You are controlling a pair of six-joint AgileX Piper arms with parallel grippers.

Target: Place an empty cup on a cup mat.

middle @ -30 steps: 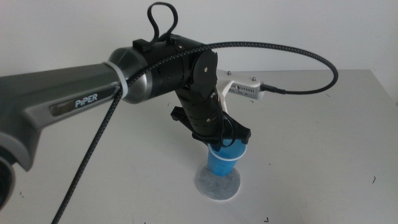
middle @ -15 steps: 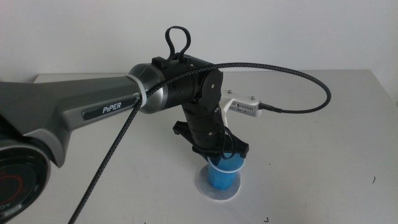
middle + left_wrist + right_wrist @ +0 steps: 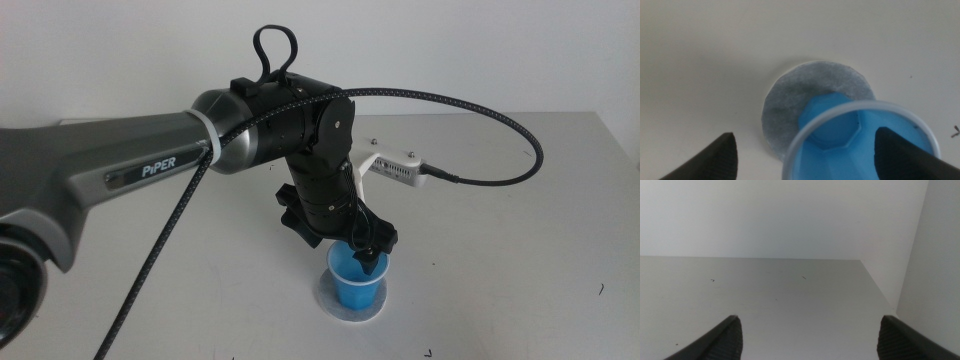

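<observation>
Blue paper cup [image 3: 357,279] stands upright on the round grey cup mat [image 3: 335,301], its base resting inside the mat's pale edge and toward one side of the disc rather than dead centre, as the left wrist view shows. Its white rim is open to the camera, and the lighter blue inside holds nothing. Cup and mat [image 3: 790,105] sit together on the pale surface [image 3: 520,250].

Directly above the cup hangs the left gripper [image 3: 365,252], carried by the grey arm [image 3: 120,180] that reaches in from the left side of the middle view. Its fingers [image 3: 720,155] are spread wide apart, one on each side of the cup's rim and clear of it, so the cup [image 3: 860,140] stands free. In the middle view one dark finger tip appears to dip just inside the rim line; whether it touches the paper cannot be told.

A braided black cable [image 3: 470,105] loops from the top of the arm out over the surface behind the cup and runs into a small white camera mount [image 3: 395,168] on the wrist.

The right gripper [image 3: 810,340] waits well away from the cup, out of the middle view, its fingers [image 3: 725,337] likewise parted over bare surface beside a white wall [image 3: 790,215].
</observation>
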